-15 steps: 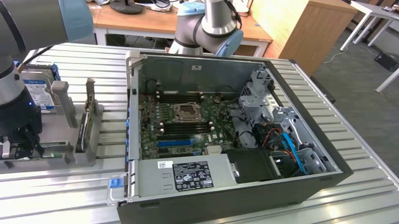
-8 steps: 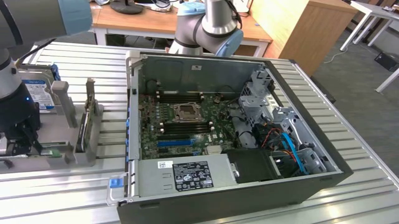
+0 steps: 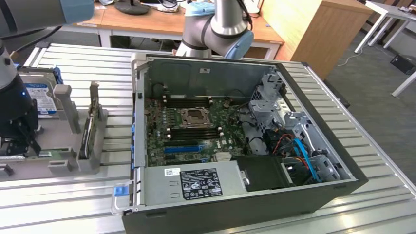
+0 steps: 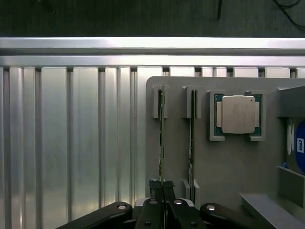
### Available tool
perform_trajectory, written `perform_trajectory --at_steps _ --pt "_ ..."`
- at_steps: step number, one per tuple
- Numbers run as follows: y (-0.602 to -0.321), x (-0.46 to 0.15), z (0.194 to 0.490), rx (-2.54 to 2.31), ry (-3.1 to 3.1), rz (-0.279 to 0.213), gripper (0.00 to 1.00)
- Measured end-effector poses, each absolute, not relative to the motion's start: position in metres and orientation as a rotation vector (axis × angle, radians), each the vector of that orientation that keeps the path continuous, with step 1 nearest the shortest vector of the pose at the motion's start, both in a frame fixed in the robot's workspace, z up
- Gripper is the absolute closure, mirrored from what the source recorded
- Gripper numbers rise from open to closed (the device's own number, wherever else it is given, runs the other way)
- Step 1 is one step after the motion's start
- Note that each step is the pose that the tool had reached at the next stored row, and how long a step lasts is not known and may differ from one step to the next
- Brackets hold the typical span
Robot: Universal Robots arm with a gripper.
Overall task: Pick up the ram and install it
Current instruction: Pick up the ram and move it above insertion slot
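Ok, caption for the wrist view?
Claw shut on thin green ram stick standing edgewise in grey fixture, square silver processor alongside.

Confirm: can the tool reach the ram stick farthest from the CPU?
Probably yes: the tool is closed on the end of that ram, nothing lies over it, and the neighbouring stick stands apart beside it.

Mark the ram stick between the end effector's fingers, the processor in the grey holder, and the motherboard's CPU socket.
the ram [image 4: 161, 133]: wrist view, middle of its thin edge.
the processor [image 4: 238, 114]: wrist view, centre of its metal lid.
the CPU socket [image 3: 194, 116]: exterior view, centre of its metal frame.
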State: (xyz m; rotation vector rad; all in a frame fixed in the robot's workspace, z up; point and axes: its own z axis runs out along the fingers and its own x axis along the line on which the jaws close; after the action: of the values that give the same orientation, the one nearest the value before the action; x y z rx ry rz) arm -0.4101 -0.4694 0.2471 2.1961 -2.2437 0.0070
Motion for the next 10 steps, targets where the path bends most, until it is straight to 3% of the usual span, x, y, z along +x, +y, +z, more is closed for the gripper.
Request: perform_trajectory --at_steps 10 --pt "-0.469 -0.41 0.278 2.196 -2.244 0.007 0.88"
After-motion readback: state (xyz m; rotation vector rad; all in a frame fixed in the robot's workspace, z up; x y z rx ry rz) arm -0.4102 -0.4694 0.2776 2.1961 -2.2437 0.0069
